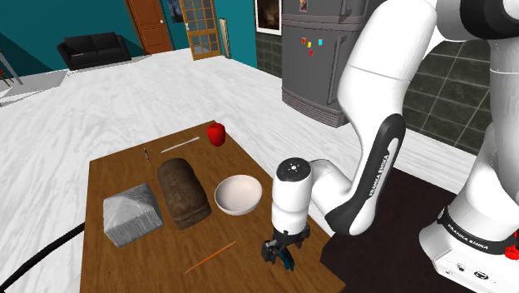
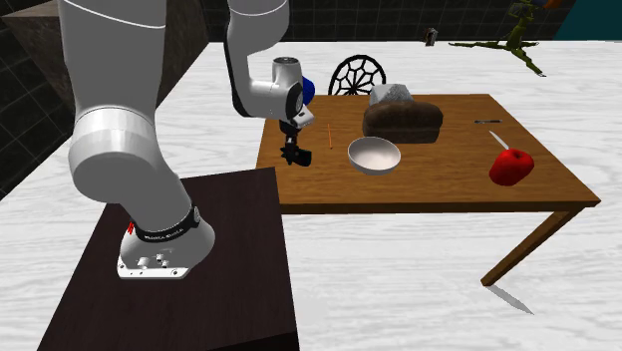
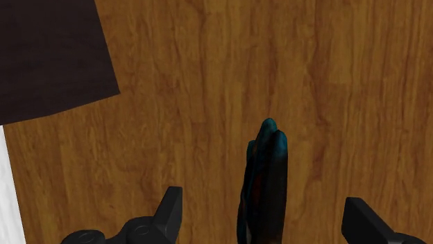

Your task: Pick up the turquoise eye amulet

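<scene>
amulet between spread fingers

you're over the brown wood-grain table (image 1: 125,171). the black gripper (image 3: 264,199) has its 2 fingers spread. between them, untouched, is the slim, dark turquoise eye amulet (image 3: 270,149), near the table's stand-side edge, its long axis pointing straight away from the gripper, its tip rounded.

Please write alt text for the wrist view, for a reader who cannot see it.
A dark turquoise amulet sits on a wooden table between the open black fingers, untouched. The dark stand shows beside the table.
</scene>
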